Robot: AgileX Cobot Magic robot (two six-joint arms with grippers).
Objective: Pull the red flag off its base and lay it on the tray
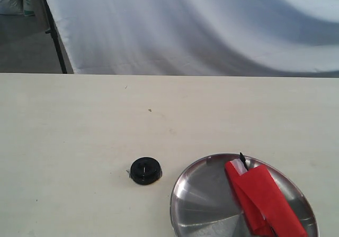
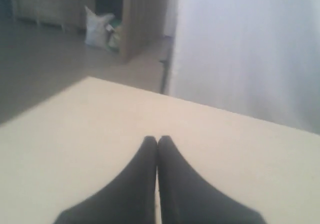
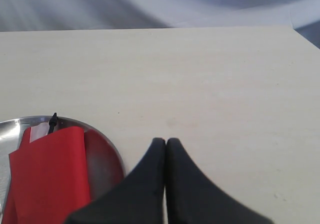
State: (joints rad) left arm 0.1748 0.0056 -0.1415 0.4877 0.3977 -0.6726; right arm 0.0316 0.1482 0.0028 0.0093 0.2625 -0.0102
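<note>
The red flag (image 1: 262, 200) lies flat in the steel tray (image 1: 196, 194) at the front right of the table, its black stick tip pointing toward the far rim. The right wrist view shows the same flag (image 3: 47, 174) and tray (image 3: 107, 149). The small black base (image 1: 145, 170) sits alone on the table, left of the tray. Neither gripper appears in the exterior view. My left gripper (image 2: 157, 139) is shut on nothing above bare table. My right gripper (image 3: 166, 141) is also shut and holds nothing, just beside the tray's rim.
The pale table (image 1: 106, 120) runs back to a far edge, with a white cloth backdrop (image 1: 201, 25) behind it. A black stand leg (image 1: 55, 41) rises at the back left. Bags (image 2: 97, 26) lie on the floor beyond.
</note>
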